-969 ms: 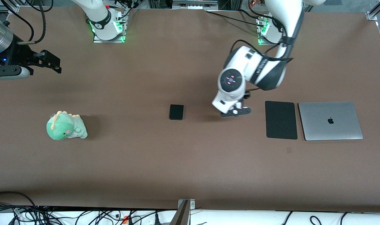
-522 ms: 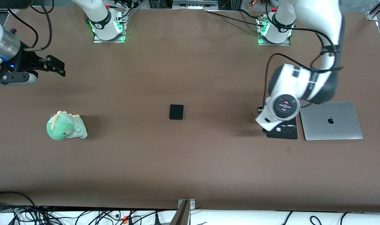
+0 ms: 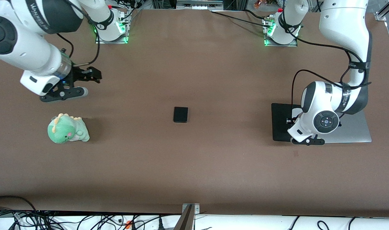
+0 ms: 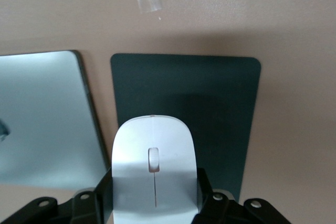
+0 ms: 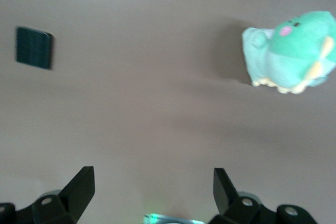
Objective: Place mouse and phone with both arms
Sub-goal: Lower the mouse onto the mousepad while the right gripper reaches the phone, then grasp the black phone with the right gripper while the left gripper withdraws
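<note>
The left gripper holds the white mouse tight, up over the black pad beside the laptop. The phone lies mid-table. The right gripper hangs wide open near the green toy.

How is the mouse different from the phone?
The mouse is white and rounded; the phone is black and flat. The mouse is held in the left end effector over the black pad, while the phone lies alone on the table, untouched. Both are small gadgets.
</note>
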`<state>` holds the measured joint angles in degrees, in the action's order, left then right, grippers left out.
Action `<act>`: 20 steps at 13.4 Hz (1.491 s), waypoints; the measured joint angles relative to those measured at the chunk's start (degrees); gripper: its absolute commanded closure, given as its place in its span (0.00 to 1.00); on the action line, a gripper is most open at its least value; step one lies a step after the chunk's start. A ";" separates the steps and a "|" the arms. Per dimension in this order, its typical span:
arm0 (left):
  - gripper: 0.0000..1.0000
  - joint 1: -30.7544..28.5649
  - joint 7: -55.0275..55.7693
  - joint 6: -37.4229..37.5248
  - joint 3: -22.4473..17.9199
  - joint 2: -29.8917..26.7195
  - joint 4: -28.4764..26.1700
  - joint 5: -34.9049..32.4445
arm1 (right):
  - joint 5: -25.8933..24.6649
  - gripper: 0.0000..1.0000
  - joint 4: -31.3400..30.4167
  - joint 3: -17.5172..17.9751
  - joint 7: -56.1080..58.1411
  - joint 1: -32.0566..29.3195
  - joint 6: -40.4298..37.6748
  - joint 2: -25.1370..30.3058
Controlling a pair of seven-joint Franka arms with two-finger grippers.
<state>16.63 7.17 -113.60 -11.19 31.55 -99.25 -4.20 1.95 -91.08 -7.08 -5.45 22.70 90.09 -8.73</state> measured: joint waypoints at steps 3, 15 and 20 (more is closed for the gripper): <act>0.68 -0.10 -0.02 -11.65 0.10 -0.02 -7.27 0.00 | 2.48 0.00 -2.65 0.40 -12.49 6.13 9.96 -3.99; 0.00 -1.24 -0.05 -23.93 0.09 -4.41 -16.02 0.00 | 6.92 0.00 -3.22 0.71 -39.95 22.66 45.81 -31.51; 0.00 -1.23 -3.61 9.05 0.21 -12.03 3.05 0.00 | 7.35 0.00 -1.14 0.89 -40.17 22.92 46.23 -34.98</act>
<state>15.41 3.56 -104.55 -10.98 19.52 -96.19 -4.20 9.30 -92.22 -6.19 -45.62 45.62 136.32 -43.71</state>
